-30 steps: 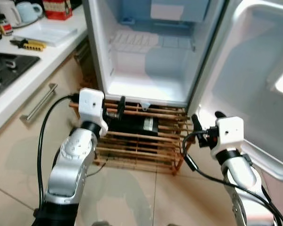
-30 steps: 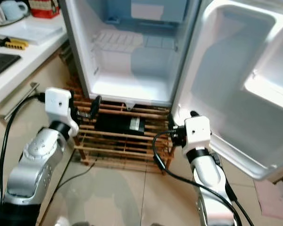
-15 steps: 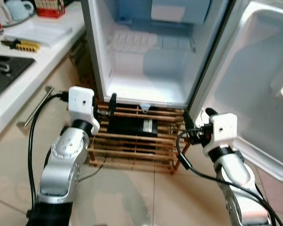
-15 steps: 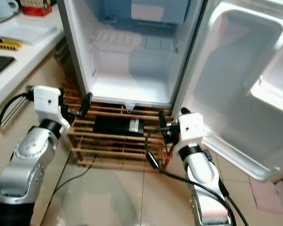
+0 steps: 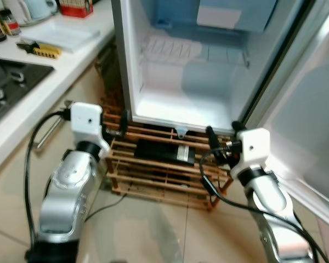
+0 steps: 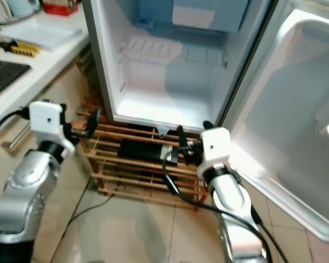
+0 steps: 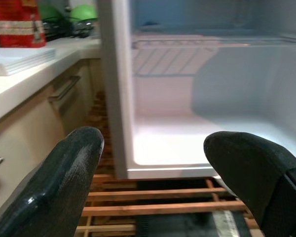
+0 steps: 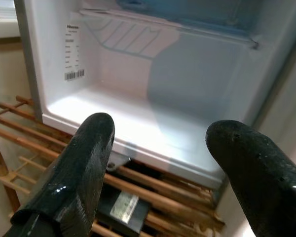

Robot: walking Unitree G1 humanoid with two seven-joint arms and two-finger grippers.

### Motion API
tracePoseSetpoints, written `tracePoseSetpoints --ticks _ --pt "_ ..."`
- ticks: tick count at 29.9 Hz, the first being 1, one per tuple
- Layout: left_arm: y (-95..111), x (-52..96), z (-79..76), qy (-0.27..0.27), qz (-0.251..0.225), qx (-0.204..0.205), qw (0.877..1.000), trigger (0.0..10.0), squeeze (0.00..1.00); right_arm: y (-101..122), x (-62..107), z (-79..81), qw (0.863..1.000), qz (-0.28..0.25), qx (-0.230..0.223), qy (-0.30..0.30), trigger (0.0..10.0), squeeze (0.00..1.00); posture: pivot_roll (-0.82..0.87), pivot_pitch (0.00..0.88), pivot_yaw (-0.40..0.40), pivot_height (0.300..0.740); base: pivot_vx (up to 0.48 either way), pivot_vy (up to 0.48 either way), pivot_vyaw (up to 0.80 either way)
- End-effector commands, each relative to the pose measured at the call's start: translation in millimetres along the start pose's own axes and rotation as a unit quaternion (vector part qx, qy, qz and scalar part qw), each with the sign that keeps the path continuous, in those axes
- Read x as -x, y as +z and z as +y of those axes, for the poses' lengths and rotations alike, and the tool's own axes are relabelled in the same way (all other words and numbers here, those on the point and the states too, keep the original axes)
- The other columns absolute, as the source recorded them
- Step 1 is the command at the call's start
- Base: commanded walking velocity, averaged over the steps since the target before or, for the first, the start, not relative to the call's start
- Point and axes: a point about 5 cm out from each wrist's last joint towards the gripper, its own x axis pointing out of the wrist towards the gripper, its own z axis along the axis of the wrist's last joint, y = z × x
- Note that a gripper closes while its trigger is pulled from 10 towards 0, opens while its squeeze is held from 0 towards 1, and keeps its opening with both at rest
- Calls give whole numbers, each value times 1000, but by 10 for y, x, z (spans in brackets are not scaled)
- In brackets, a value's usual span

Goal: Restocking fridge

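Note:
The small fridge (image 5: pixel 181 107) stands with its door (image 5: pixel 312 109) swung out to the right. Its lit inside is bare apart from a wire shelf (image 5: pixel 192 52) and a blue compartment at the top. My left gripper (image 5: pixel 120 123) is open and holds nothing, low by the fridge's bottom left corner. My right gripper (image 5: pixel 222 131) is also open with nothing in it, and sits by the bottom right corner, near the door hinge. In both wrist views, the left gripper (image 7: pixel 153 148) and the right gripper (image 8: pixel 160 133) point into the fridge's bottom compartment.
The fridge rests on a low wooden slat rack (image 5: pixel 164 181) with a black box (image 5: pixel 164 152) lying in it. A white counter (image 5: pixel 38 60) on the left carries a hob (image 5: pixel 11 76), a yellow-handled tool (image 5: pixel 41 50) and a white board (image 5: pixel 68 35). The floor is tiled.
The whole view has shifted, so the camera has moved. My right gripper has come leftwards from the door towards the fridge's bottom right corner. Both grippers stay open with nothing in them.

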Motion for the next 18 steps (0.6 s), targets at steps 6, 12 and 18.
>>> tracePoseSetpoints --ticks 6,12,18 --pt "13 -41 3 -4 2 -5 1000 10000 0 14 -1 9 1000 -5 -3 -6 10000 0 13 19 -32 740 0 0 0" --pt "48 -117 -24 -12 -7 2 1000 10000 0 28 15 -34 1000 -6 -9 -14 10000 0 5 12 -24 740 0 126 -413" --pt "63 -150 -28 -15 -9 -5 1000 10000 0 37 6 -50 1000 -11 -7 -18 10000 0 8 3 -24 740 0 477 -481"
